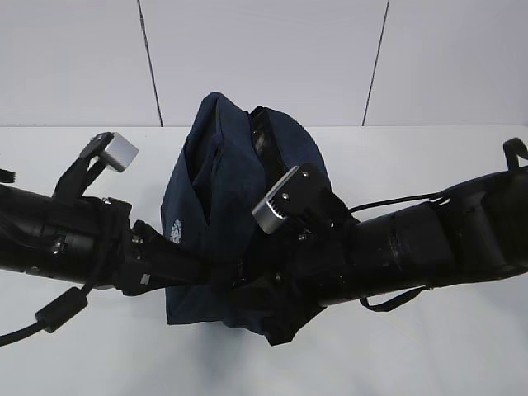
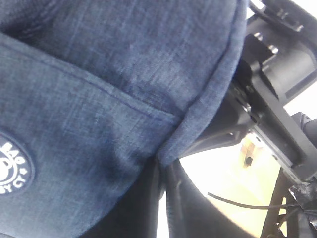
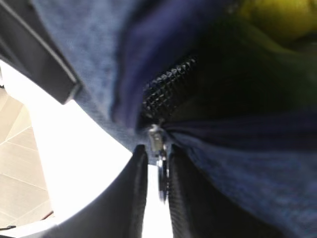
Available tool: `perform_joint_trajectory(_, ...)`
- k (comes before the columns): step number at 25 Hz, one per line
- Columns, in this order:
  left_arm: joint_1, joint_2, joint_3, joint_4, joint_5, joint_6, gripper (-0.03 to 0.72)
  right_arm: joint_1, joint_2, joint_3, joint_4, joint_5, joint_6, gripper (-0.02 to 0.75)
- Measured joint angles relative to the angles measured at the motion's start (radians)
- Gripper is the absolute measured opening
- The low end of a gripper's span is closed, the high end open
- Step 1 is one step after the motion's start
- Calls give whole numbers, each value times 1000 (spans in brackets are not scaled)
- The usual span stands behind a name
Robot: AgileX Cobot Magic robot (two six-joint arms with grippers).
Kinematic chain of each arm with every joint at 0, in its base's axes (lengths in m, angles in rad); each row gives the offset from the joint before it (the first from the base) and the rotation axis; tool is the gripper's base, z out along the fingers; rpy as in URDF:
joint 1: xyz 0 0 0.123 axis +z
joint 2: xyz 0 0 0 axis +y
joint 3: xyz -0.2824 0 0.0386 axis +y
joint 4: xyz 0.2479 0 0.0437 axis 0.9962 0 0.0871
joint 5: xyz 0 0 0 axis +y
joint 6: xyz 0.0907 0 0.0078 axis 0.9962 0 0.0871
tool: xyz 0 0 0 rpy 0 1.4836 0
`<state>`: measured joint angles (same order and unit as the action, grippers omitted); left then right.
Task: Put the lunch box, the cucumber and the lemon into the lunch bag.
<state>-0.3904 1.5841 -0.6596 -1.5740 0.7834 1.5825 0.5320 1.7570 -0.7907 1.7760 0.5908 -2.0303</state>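
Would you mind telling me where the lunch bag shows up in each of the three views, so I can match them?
Exterior view: the lunch bag stands at centre, between the two arms.
Left wrist view: its navy fabric fills the left and upper picture, very close.
Right wrist view: blurred navy fabric spans the frame; the zipper pull sits between the right gripper fingers.
Shared landmark: the round white logo, also at the left wrist view's lower left edge; absent from the right wrist view.
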Motion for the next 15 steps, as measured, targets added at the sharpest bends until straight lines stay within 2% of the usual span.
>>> perform_joint_trajectory(7, 0, 0, 0, -2, 0, 0, -7, 0, 0, 0, 0, -24, 27, 134)
perform_joint_trajectory(9, 0, 0, 0, -2, 0, 0, -7, 0, 0, 0, 0, -27, 31, 102)
perform_joint_trajectory(12, 0, 0, 0, -2, 0, 0, -7, 0, 0, 0, 0, -35, 34, 8)
perform_joint_trajectory(15, 0, 0, 0, -2, 0, 0, -7, 0, 0, 0, 0, -35, 38, 8)
